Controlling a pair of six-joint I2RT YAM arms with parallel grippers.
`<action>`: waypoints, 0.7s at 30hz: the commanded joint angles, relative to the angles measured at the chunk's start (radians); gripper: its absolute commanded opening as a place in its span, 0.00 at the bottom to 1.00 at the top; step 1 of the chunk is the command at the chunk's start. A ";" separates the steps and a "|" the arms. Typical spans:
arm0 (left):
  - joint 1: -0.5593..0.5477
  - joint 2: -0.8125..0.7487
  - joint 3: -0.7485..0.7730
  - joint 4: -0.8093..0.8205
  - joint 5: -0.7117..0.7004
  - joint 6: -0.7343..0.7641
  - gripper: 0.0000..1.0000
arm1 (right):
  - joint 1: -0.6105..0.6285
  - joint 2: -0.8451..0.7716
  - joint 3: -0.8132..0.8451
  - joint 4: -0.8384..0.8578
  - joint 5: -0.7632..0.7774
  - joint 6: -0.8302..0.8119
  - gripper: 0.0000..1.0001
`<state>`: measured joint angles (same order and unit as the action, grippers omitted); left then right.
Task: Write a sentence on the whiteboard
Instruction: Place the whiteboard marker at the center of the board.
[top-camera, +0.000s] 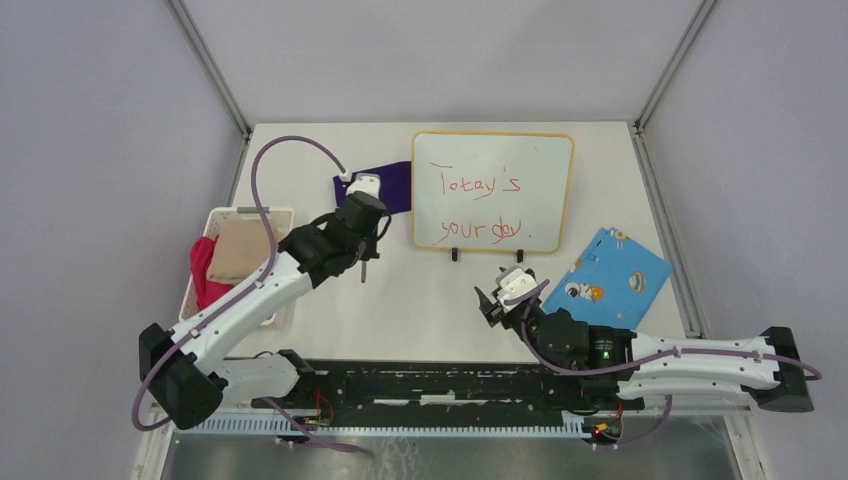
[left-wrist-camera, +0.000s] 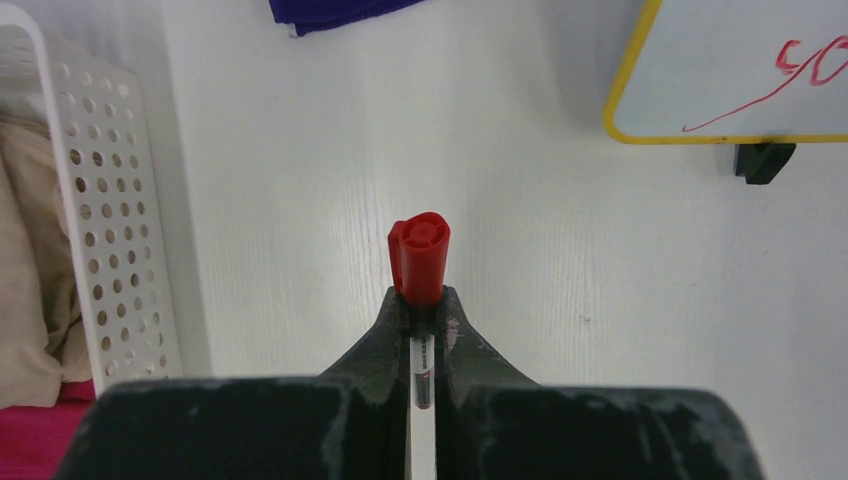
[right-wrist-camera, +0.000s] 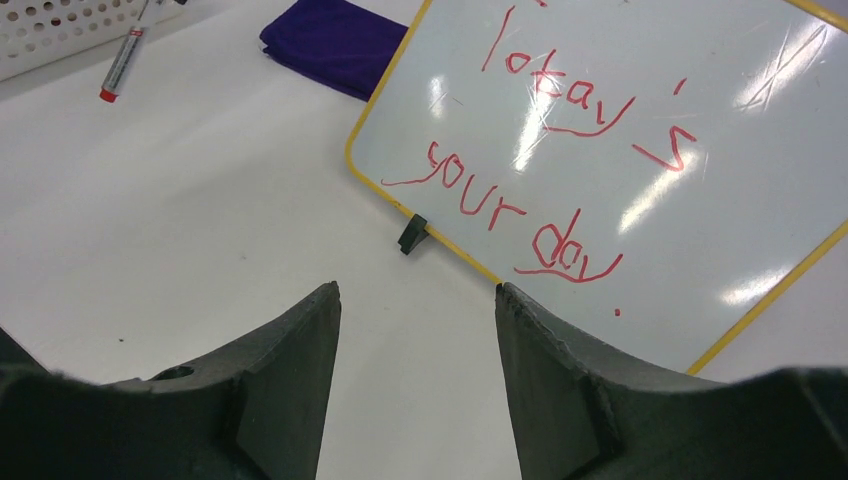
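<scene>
The whiteboard (top-camera: 545, 160) stands at the back centre on two black feet. On it the sentence (top-camera: 482, 210) is written in red in two lines, "Totay's your day." My left gripper (top-camera: 364, 256) hovers to the board's left, shut on a marker (left-wrist-camera: 419, 255) whose red cap points up. That marker (right-wrist-camera: 122, 62) also shows from the right wrist. My right gripper (top-camera: 494, 298) is in front of the board's lower edge, open and empty. In the right wrist view the gripper (right-wrist-camera: 417, 290) faces the whiteboard (right-wrist-camera: 720, 140), and only the board's corner (left-wrist-camera: 720, 60) shows from the left wrist.
A white perforated basket (top-camera: 286, 214) with beige and pink cloths sits at the left. A purple cloth (top-camera: 396, 180) lies left of the board. At the right lies a blue patterned sheet (top-camera: 615, 275).
</scene>
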<state>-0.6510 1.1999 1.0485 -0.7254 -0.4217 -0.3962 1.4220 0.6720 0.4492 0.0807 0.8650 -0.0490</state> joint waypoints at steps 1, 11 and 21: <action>0.050 0.101 0.000 0.066 0.147 0.012 0.02 | -0.044 -0.010 -0.012 -0.022 -0.008 0.107 0.63; 0.154 0.341 0.021 0.147 0.273 -0.011 0.02 | -0.102 0.014 -0.027 -0.078 -0.091 0.217 0.62; 0.161 0.474 0.002 0.220 0.295 -0.052 0.02 | -0.103 0.045 -0.013 -0.065 -0.120 0.209 0.62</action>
<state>-0.4900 1.6333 1.0405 -0.5674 -0.1543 -0.3985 1.3235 0.6922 0.4034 -0.0082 0.7547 0.1532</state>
